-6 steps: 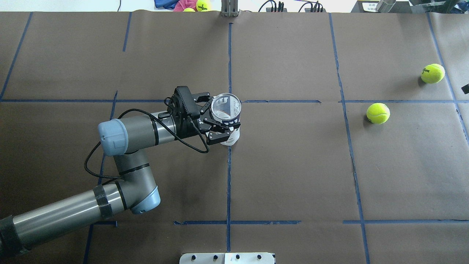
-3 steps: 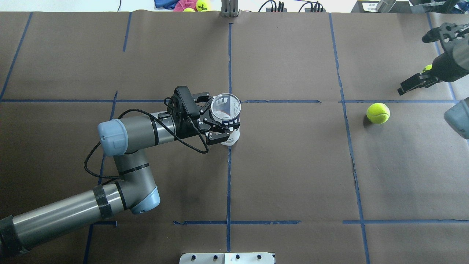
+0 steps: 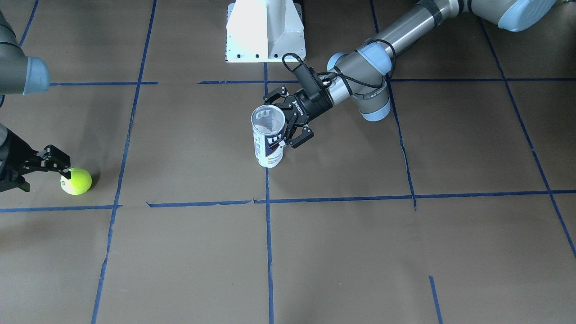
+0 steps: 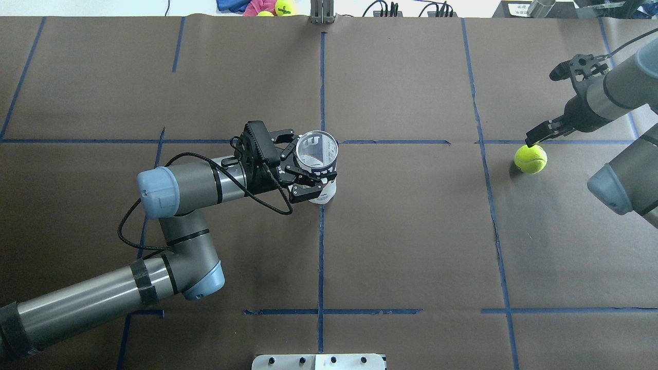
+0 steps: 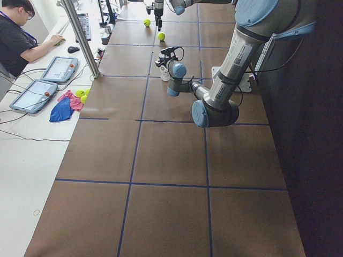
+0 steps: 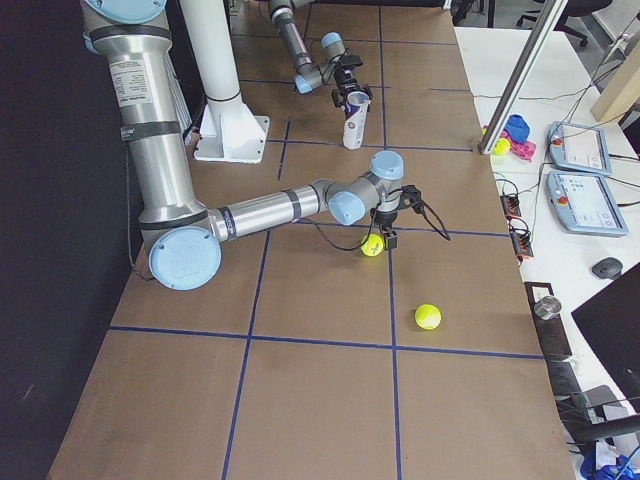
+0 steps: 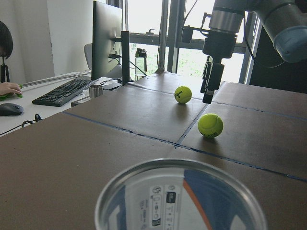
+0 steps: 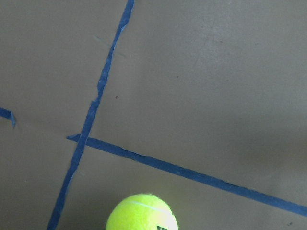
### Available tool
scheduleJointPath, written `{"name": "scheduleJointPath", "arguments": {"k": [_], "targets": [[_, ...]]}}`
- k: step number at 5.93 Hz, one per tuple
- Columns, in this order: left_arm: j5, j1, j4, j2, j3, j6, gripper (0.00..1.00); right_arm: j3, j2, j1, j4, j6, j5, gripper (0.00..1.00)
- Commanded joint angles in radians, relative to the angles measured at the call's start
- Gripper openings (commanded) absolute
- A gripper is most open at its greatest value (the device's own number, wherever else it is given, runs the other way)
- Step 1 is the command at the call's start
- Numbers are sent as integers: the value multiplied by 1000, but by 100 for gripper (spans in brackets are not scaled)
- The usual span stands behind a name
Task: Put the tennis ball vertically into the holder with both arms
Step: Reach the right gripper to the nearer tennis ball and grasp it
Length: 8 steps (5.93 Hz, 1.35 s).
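The can [image 3: 268, 152] stands upright and open-topped near the middle of the table [image 4: 411, 231], on a blue tape line [image 4: 321, 246]. The left gripper [image 4: 303, 164] is clamped on it just below the rim, one finger on each side. The ball [image 4: 530, 158] lies on the table well off to the robot's right, apart from the can. The right gripper [image 4: 541, 108] hangs over it, spread wide and holding nothing; one fingertip [image 4: 531, 140] sits just at the ball's top edge, though whether it touches I cannot tell. A second ball [image 6: 428, 317] lies farther out towards the table's right end
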Motion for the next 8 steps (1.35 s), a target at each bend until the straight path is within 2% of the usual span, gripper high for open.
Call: {"name": "scheduleJointPath", "arguments": {"k": [1,3,4,5,6,8], "targets": [[0,0,0,0,0,0,89,-20,1,-55,1,3,-36,100],[0,0,0,0,0,2,89,-83,25,-98,1,-2,-77,99],[0,-3,0,0,0,2,89,-95,39,-98,1,-2,-77,71],[0,-3,0,0,0,2,89,-95,39,-98,1,1,-77,28],[0,0,0,0,0,2,89,-85,40,-97,1,3,-76,14],[8,0,2,0,2,2,89,-37,112,-74,-16,88,-55,7]]}}
